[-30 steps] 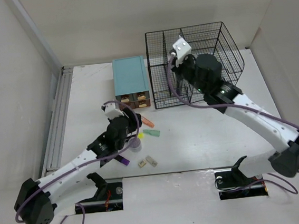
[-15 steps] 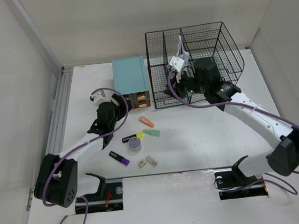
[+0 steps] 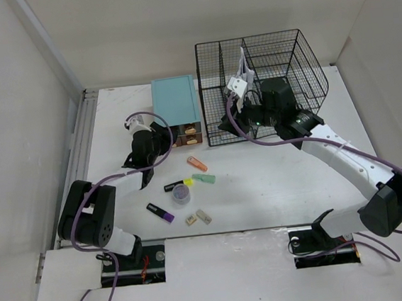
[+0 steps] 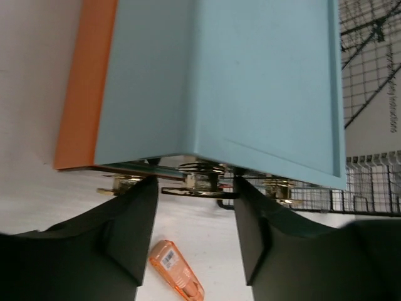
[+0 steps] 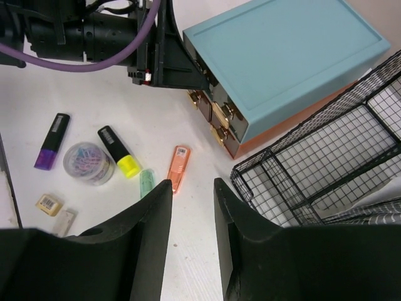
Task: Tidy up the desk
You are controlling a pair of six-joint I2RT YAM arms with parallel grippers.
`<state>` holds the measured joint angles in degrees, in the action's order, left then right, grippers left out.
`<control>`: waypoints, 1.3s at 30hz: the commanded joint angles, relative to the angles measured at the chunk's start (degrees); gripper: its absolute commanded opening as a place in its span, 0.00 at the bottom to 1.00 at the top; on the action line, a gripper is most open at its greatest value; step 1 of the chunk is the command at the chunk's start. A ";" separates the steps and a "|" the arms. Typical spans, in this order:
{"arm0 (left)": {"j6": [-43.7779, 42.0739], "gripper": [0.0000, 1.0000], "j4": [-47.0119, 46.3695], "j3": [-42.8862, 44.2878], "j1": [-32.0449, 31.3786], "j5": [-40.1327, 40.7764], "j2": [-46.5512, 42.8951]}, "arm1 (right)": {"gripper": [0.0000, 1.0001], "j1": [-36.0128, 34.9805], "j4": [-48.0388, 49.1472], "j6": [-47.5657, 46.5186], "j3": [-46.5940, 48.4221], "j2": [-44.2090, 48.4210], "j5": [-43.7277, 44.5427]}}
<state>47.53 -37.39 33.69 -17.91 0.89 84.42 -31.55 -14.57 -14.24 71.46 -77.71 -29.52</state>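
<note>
The desk (image 3: 276, 186) is a white tabletop with a grey rail along its left edge. My left gripper (image 3: 158, 136) sits at the front of the teal-topped drawer box (image 3: 175, 102). In the left wrist view it (image 4: 195, 188) is open, and a brass drawer handle (image 4: 200, 183) lies between its fingertips; I cannot tell whether they touch it. My right gripper (image 3: 227, 123) hovers at the front left corner of the black mesh rack (image 3: 271, 65). It (image 5: 191, 188) is open with nothing in it, above bare desk.
Small items lie in front of the box: an orange marker (image 5: 178, 166), a green one (image 5: 146, 183), a yellow highlighter (image 5: 119, 152), a jar of clips (image 5: 88, 162), a purple marker (image 5: 51, 132) and two erasers (image 3: 198, 217). White paper (image 3: 241, 65) stands in the rack.
My left gripper left the small items and moved over to the drawer front. The right gripper let go of the white paper in the rack, dropped to the rack's front left corner and opened.
</note>
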 commanded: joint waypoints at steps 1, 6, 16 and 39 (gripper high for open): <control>0.55 0.46 -5.85 3.05 1.56 0.00 1.61 | 0.38 0.17 1.30 0.62 -0.18 0.28 -1.68; 1.08 0.20 -6.47 3.05 2.09 -0.01 2.24 | 0.37 0.17 1.30 0.62 -0.18 -0.25 -1.68; 1.08 0.00 -6.47 -7.04 -0.18 1.31 -4.61 | 0.34 -0.35 0.69 -1.49 -0.71 -1.30 -4.93; 0.90 1.00 7.04 -20.51 -6.52 3.96 -33.43 | 0.63 -9.58 -7.49 -13.00 2.54 -11.40 -5.19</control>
<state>49.60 -33.30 13.52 -24.18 5.28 55.00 -39.99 -21.41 -25.56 71.33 -88.64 -32.34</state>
